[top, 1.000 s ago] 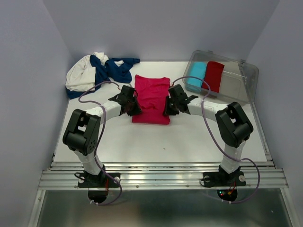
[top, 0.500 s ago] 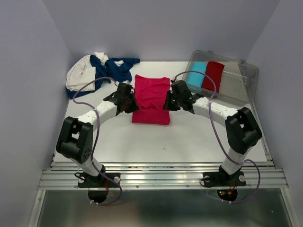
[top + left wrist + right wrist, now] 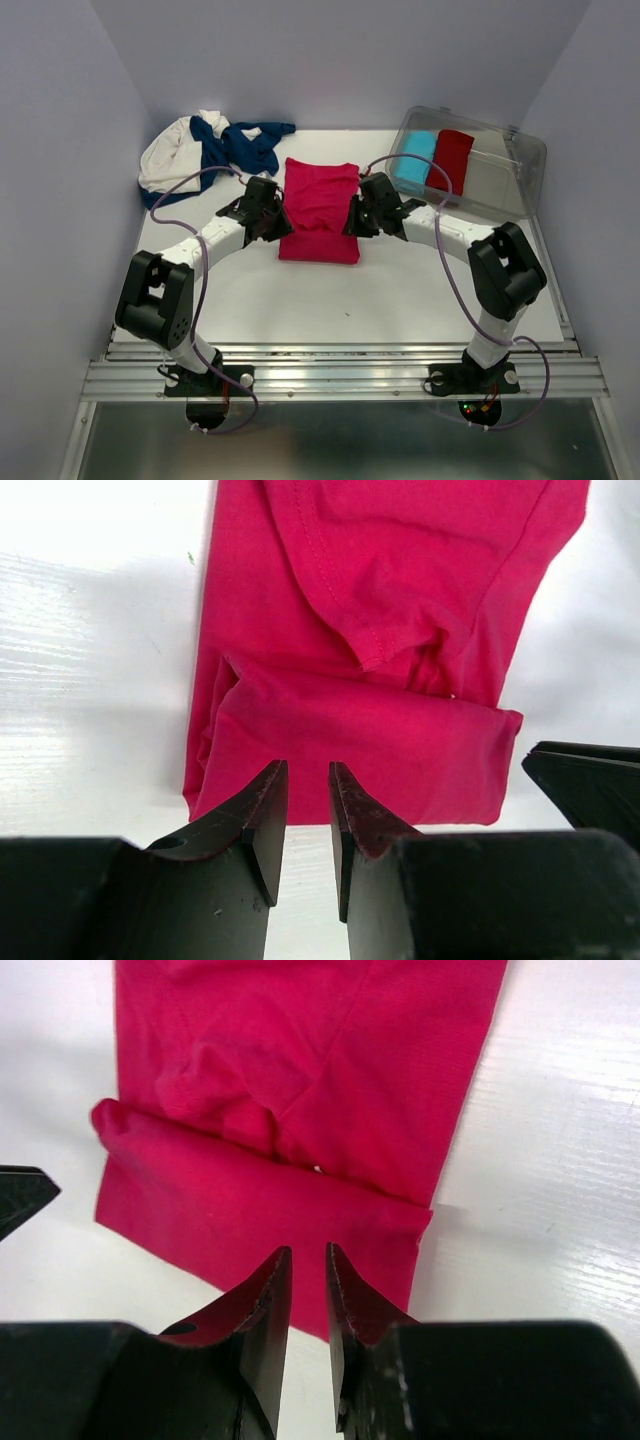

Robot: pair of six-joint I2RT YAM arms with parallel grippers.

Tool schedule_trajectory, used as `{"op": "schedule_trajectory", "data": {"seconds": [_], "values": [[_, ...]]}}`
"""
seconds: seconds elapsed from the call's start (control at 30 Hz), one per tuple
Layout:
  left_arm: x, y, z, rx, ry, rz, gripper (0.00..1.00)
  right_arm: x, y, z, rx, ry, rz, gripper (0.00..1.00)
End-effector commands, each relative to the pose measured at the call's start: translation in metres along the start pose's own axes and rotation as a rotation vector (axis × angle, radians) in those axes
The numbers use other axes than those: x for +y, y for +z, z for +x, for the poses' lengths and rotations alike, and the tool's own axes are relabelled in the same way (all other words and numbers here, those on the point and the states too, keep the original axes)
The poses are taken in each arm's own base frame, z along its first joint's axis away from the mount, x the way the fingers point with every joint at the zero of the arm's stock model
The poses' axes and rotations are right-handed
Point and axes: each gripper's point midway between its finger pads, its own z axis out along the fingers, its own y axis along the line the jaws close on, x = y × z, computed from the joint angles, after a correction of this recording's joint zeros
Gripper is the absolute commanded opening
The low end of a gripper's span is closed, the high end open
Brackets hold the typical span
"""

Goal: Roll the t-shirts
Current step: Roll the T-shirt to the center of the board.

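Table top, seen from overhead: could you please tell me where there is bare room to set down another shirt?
Bare: the strip of table between the pink t-shirt and the near edge. Crowded: the navy-and-white heap far left, the clear bin far right.

Bright, even light from above. The white surface (image 3: 90, 600) glares in the close views; shadows are soft.

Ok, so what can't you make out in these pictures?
- Top view: pink t-shirt side edges, covered by the left gripper and right gripper.
- Top view: how many shirts are in the navy and white pile; too tangled.
- Wrist views: part of its rolled end, behind the fingers.
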Motion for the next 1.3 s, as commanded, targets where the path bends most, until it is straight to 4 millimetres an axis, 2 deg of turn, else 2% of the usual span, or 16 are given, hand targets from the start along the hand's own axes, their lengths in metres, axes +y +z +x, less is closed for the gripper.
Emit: {"op": "schedule_trajectory", "data": {"seconds": [0.0, 0.2, 0.3, 0.4, 0.5, 0.6, 0.7, 0.83, 0.87, 0.97, 1.0, 1.1, 1.13, 1.2, 1.23, 1.27], "values": [[0.002, 0.008, -0.003, -0.013, -0.002, -0.017, 0.34, 0.009, 0.011, -0.005, -0.001, -0.018, -0.019, 0.26], [0.014, 0.030, 0.005, 0.017, 0.009, -0.065, 0.34, 0.003, 0.023, 0.008, 0.040, -0.011, -0.012, 0.26], [0.024, 0.039, 0.014, 0.044, 0.014, -0.095, 0.34, -0.012, 0.036, 0.023, 0.074, -0.017, 0.028, 0.26], [0.032, 0.042, 0.025, 0.066, 0.017, -0.109, 0.34, -0.023, 0.044, 0.039, 0.112, -0.011, 0.048, 0.26], [0.040, 0.041, 0.034, 0.082, 0.014, -0.123, 0.34, -0.027, 0.043, 0.047, 0.123, -0.007, 0.046, 0.26], [0.044, 0.039, 0.042, 0.095, 0.009, -0.121, 0.34, -0.025, 0.039, 0.047, 0.118, -0.011, 0.039, 0.26], [0.040, 0.035, 0.062, 0.140, 0.057, -0.101, 0.35, -0.027, 0.032, 0.044, 0.105, -0.027, 0.050, 0.26], [0.018, 0.021, 0.105, 0.241, 0.104, -0.014, 0.35, -0.038, 0.022, 0.043, 0.088, -0.048, 0.101, 0.27], [0.015, 0.016, 0.123, 0.271, 0.129, -0.004, 0.35, -0.040, 0.020, 0.042, 0.083, -0.054, 0.116, 0.28], [0.003, 0.001, 0.149, 0.310, 0.117, 0.032, 0.36, -0.043, 0.016, 0.039, 0.075, -0.076, 0.131, 0.28], [-0.008, -0.007, 0.163, 0.327, 0.123, 0.053, 0.36, -0.047, 0.015, 0.036, 0.061, -0.087, 0.155, 0.29], [-0.017, -0.017, 0.189, 0.371, 0.132, 0.068, 0.36, -0.047, 0.013, 0.024, 0.030, -0.108, 0.178, 0.29], [-0.025, -0.025, 0.204, 0.400, 0.148, 0.089, 0.36, -0.048, 0.012, 0.020, 0.023, -0.124, 0.189, 0.30], [-0.032, -0.035, 0.213, 0.424, 0.176, 0.099, 0.38, -0.051, 0.006, 0.004, -0.012, -0.158, 0.236, 0.34], [-0.032, -0.038, 0.213, 0.421, 0.179, 0.094, 0.38, -0.052, 0.003, -0.002, -0.025, -0.169, 0.253, 0.35], [-0.037, -0.041, 0.208, 0.409, 0.192, 0.101, 0.38, -0.056, -0.002, -0.008, -0.042, -0.183, 0.290, 0.40]]}}
